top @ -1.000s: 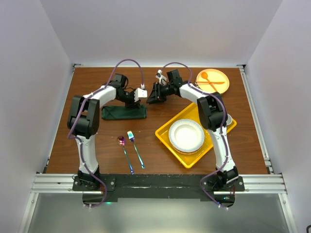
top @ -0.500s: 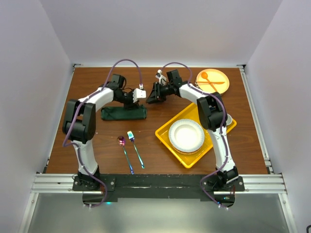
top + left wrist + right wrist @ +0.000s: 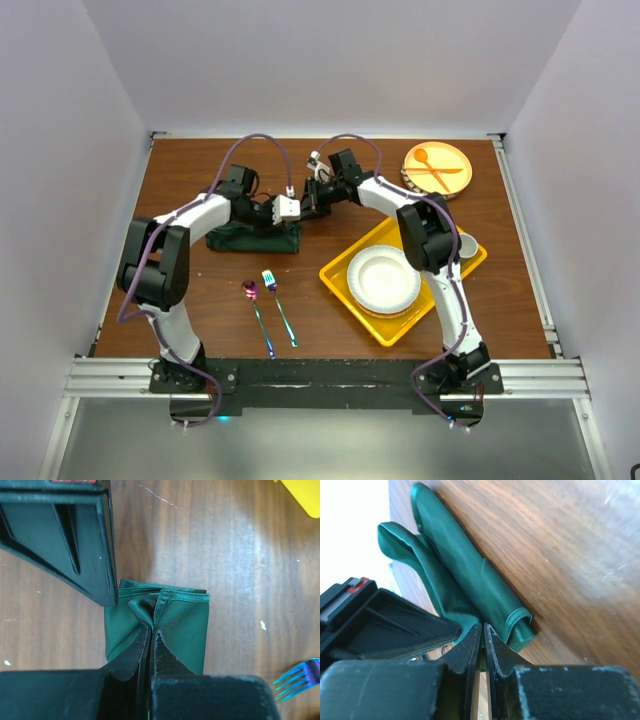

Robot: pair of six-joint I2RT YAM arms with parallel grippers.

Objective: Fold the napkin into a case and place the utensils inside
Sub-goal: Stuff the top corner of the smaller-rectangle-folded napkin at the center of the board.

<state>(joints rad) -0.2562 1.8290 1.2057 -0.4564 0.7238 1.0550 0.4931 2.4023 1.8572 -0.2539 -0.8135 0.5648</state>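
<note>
- The napkin (image 3: 250, 237) lies on the surface (image 3: 190, 290) as a narrow dark green bundle. Its long axis runs from 9 to 3 o'clock in the top view, and its 3 o'clock end is the end between the two arms.
- The utensils lie at 6 o'clock from the napkin, well apart from it and outside any fold. They are the spoon (image 3: 258, 318) and, just beside it at 3 o'clock, the fork (image 3: 280, 310), with handles pointing roughly toward 5 o'clock.
- The left end effector (image 3: 286, 209) is at the napkin's 3 o'clock end. In its wrist view the fingers are closed and grip a raised pleat of the cloth, and the rest of the bundle trails away toward 6 o'clock.
- The right end effector (image 3: 308, 196) sits just at 2 o'clock from the left one. Its fingers are pressed together with only a sliver between them and the tips are at the cloth's rolled edge. I cannot tell whether cloth is trapped there.
- Both arms meet at the same end of the napkin, so I judge that the next fold turns on that end being carried along the long axis, with the left arm nearer the bulk of the cloth.
- The yellow tray (image 3: 335, 272) with the white plate (image 3: 383, 278) lies at 4 o'clock from both end effectors, apart from the napkin.
</note>
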